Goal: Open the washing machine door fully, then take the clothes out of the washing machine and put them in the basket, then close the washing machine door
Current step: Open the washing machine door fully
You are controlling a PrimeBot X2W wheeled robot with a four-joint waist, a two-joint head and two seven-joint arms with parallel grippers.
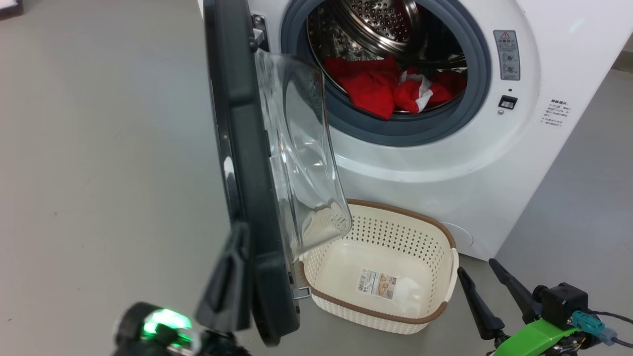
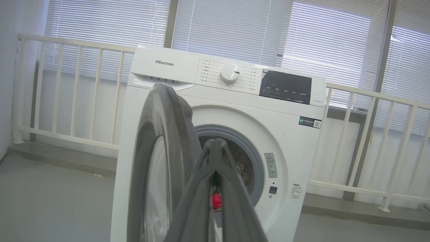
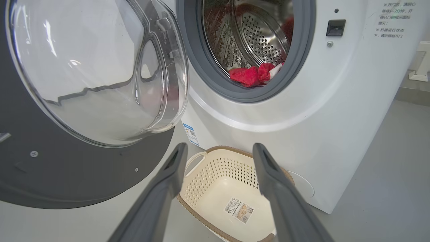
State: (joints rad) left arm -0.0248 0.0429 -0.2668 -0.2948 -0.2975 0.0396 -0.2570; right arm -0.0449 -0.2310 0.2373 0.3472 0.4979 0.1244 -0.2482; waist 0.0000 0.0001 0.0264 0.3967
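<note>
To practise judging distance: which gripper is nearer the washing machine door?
Left. The left gripper, shut, sits close beside the black rim of the washing machine door; the right gripper, open, hangs apart, beyond the basket.

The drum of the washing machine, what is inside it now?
Red clothes with a white part lie low at the front of the drum. Anything beneath them is covered.

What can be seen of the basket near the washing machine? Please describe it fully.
The basket is a cream-white rounded rectangle of perforated plastic with a brown woven-look rim and white side handles. It stands upright on the grey floor, close before the washing machine, and holds nothing; a paper label lies on its bottom. Whether it touches the machine is unclear.
</note>
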